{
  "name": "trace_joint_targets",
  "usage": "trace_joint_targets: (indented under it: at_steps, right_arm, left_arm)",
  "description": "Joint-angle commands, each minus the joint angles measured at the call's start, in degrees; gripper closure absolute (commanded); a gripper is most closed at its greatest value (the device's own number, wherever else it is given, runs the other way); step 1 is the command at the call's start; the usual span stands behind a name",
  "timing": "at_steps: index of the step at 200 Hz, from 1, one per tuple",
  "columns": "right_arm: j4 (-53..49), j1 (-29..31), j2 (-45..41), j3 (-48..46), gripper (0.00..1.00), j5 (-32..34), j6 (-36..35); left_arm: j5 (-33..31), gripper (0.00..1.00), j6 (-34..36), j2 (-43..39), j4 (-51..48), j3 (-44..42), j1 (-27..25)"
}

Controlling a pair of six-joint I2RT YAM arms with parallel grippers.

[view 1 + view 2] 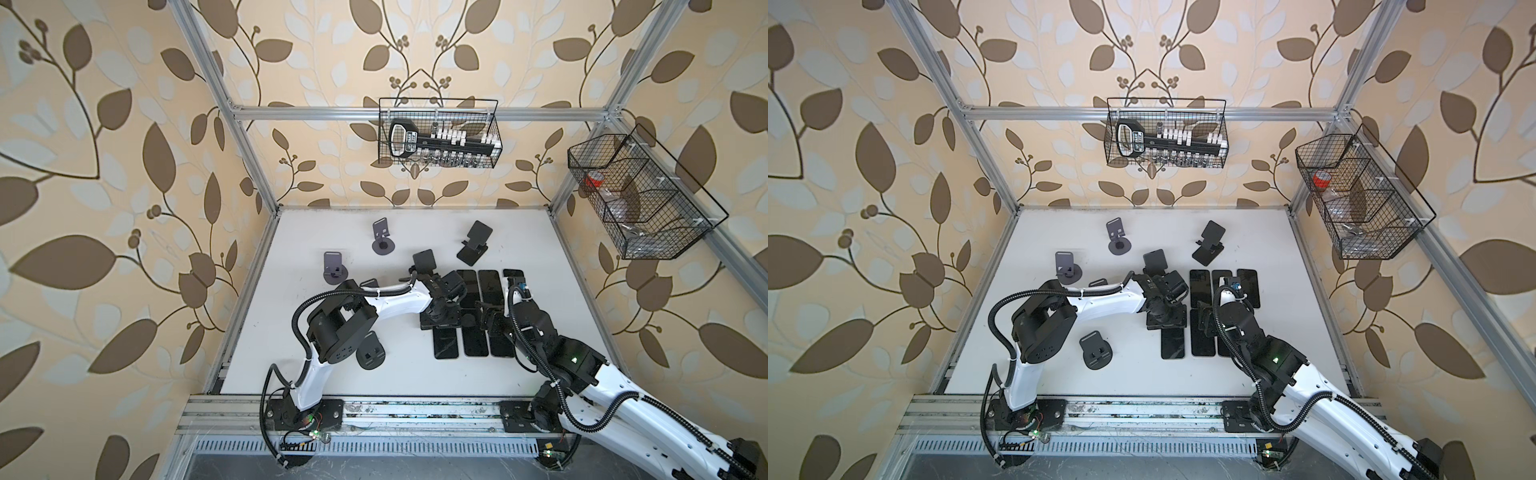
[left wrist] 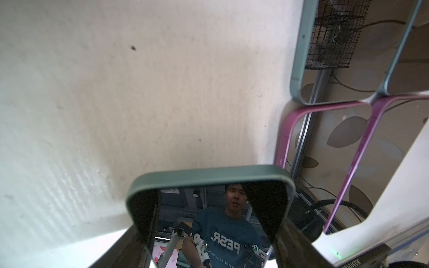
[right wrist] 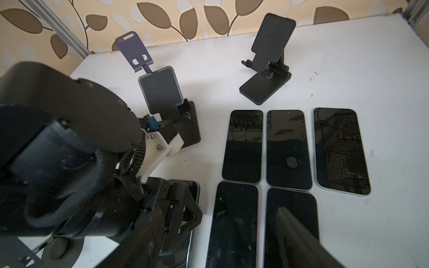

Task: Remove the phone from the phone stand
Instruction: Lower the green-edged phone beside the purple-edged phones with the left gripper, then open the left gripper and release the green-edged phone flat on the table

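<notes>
A green-edged phone [image 2: 209, 172] lies flat on the white table [image 1: 332, 374], at the left end of the near row of phones [image 1: 446, 347]. My left gripper [image 2: 211, 224] straddles its far end with a finger along each long side; whether they press on it does not show. Just behind that gripper, a black phone stand [image 3: 162, 97] is empty in both top views [image 1: 424, 262]. My right gripper [image 3: 219, 210] hovers open over the neighbouring dark phones [image 3: 232, 222], holding nothing, right beside the left gripper [image 1: 441, 322].
Several more phones [image 1: 478, 291] lie face up in two rows. Other empty stands: a black folding one [image 1: 473, 243], two grey ones [image 1: 382, 239] [image 1: 333, 270], and a round-based one [image 1: 371, 353]. Wire baskets [image 1: 438, 133] [image 1: 640, 195] hang on the walls.
</notes>
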Motion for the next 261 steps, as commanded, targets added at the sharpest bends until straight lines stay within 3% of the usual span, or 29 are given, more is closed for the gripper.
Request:
trace_joint_targets:
  at_steps: [1, 261]
  right_arm:
    - [0.39, -0.23, -0.67, -0.77, 0.23, 1.15, 0.40]
    - [-0.39, -0.22, 0.96, -0.06, 0.23, 4.10, -0.13]
  left_arm:
    - [-1.89, 0.24, 0.63, -0.22, -1.59, 1.91, -0.67]
    - [-2.75, 0.21, -1.68, -4.42, 3.85, -1.42, -0.67]
